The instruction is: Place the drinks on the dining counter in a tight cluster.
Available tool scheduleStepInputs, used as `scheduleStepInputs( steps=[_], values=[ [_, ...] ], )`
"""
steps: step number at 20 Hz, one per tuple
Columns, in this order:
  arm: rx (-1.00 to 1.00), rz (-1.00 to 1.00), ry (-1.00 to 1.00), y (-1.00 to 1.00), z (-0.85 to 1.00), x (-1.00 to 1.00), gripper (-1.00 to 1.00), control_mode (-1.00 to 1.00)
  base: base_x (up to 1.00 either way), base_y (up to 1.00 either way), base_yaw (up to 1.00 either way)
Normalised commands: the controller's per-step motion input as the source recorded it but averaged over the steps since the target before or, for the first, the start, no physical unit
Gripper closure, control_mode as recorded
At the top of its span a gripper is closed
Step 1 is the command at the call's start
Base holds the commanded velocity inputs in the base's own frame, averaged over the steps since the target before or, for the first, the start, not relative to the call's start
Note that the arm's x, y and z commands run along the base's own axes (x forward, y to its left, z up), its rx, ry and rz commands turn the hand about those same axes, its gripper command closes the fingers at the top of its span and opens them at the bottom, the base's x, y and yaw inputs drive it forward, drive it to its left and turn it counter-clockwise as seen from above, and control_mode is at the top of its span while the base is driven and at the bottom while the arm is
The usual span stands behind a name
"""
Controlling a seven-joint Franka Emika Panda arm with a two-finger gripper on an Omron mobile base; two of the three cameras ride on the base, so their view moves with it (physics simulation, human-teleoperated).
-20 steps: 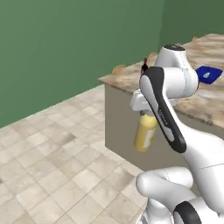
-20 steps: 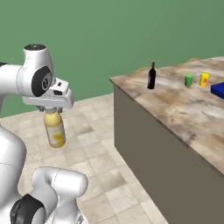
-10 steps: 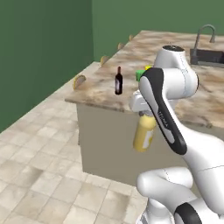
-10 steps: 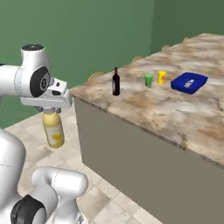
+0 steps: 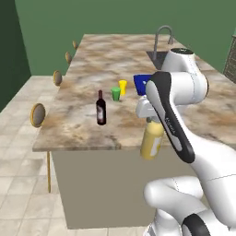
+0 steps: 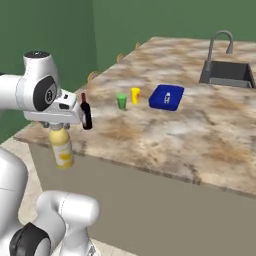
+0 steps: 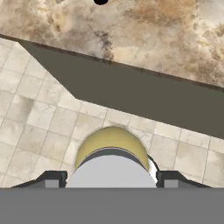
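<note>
Yellow bottle (image 6: 61, 150) in hand (image 6: 58, 125) (upright)

— Item held? 
— A yellow bottle (image 7: 113, 146) with a grey cap (image 7: 111, 171) is seen from above, gripped between the two dark fingertips (image 7: 51, 180) of the gripper (image 7: 110, 179).

— Surroundings? 
— Pale floor tiles (image 7: 30, 122) are seen below it. The marbled counter (image 7: 144, 35) is seen above, its dark side wall (image 7: 131, 94) under the edge.
</note>
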Motion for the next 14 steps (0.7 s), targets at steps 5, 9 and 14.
scheduleStepInputs(
  steps=[5, 9, 14],
  values=[
    [0.00, 0.00, 0.00, 0.00, 0.00, 0.00, 1.00, 1.00, 1.00, 0.17, -0.45],
    [0.00, 0.00, 0.00, 0.00, 0.00, 0.00, 1.00, 1.00, 0.96, 0.19, -0.25],
    [0.00, 0.00, 0.00, 0.00, 0.00, 0.00, 1.00, 1.00, 0.19, -0.01, -0.01]
  ],
)
